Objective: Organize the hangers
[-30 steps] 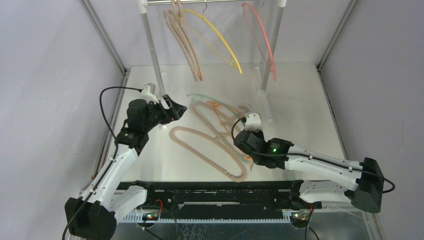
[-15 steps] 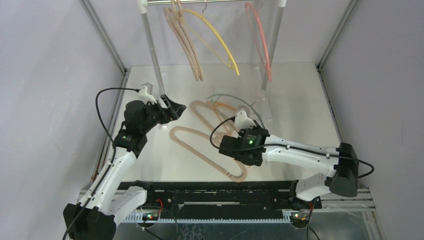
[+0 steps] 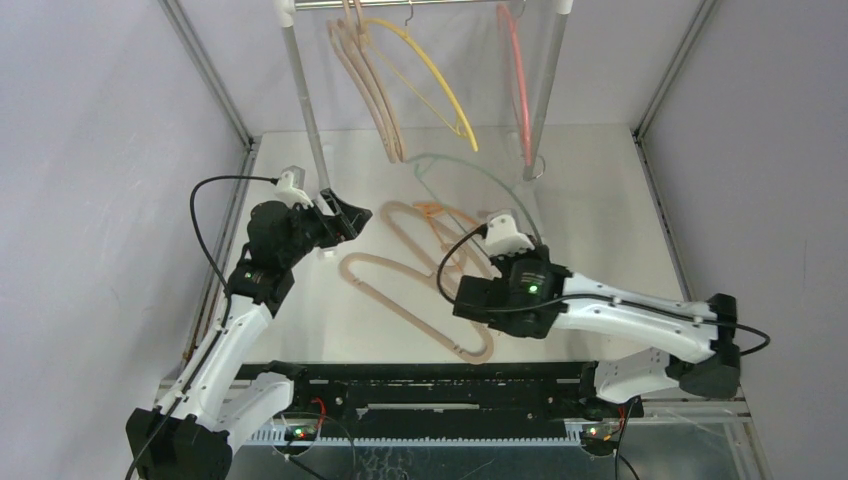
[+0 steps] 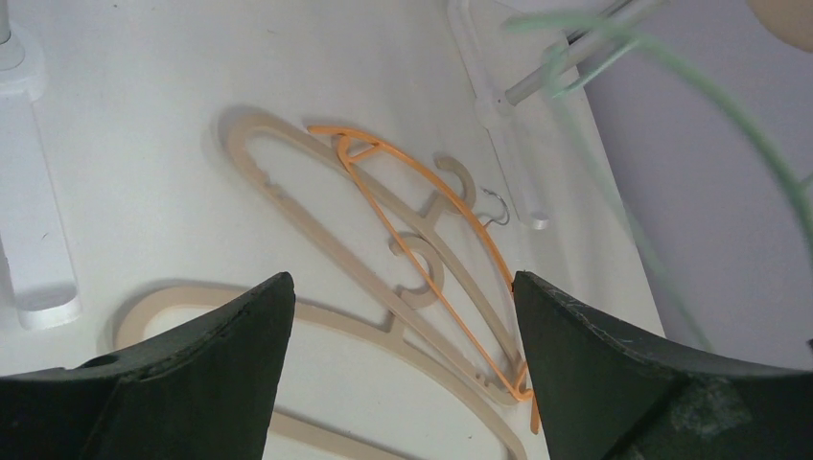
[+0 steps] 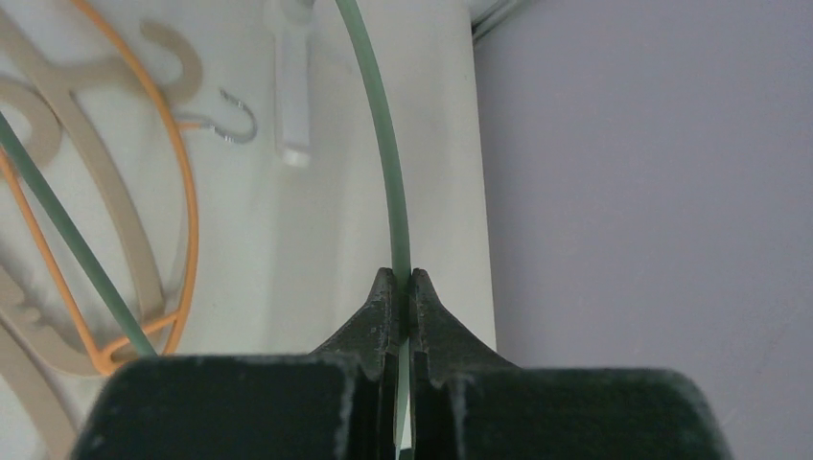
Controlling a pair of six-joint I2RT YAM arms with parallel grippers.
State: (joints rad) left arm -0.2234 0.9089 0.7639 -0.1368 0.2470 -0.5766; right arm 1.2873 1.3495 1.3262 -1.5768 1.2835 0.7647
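Observation:
My right gripper [image 5: 403,278] is shut on a thin green hanger [image 5: 383,144], pinching its bar between the fingertips. In the top view the green hanger [image 3: 470,170] arcs above the table towards the rail. Two beige hangers [image 3: 400,290] [image 3: 410,225] lie flat on the table, with an orange hanger [image 4: 431,201] lying across them. My left gripper [image 4: 403,278] hovers open above their left side, with nothing between its fingers. On the rail hang beige hangers [image 3: 375,90], a yellow hanger [image 3: 435,70] and a pink hanger [image 3: 522,90].
The rail frame's two posts [image 3: 305,110] [image 3: 545,90] rise from white feet [image 4: 38,230] [image 5: 290,77] on the table. Grey walls close in on both sides. The orange hanger's small metal hook [image 5: 235,120] lies beside the right foot.
The right arm has lifted the green hanger off the table and carried it up towards the rail. The pink hanger has swung. The left arm has barely moved.

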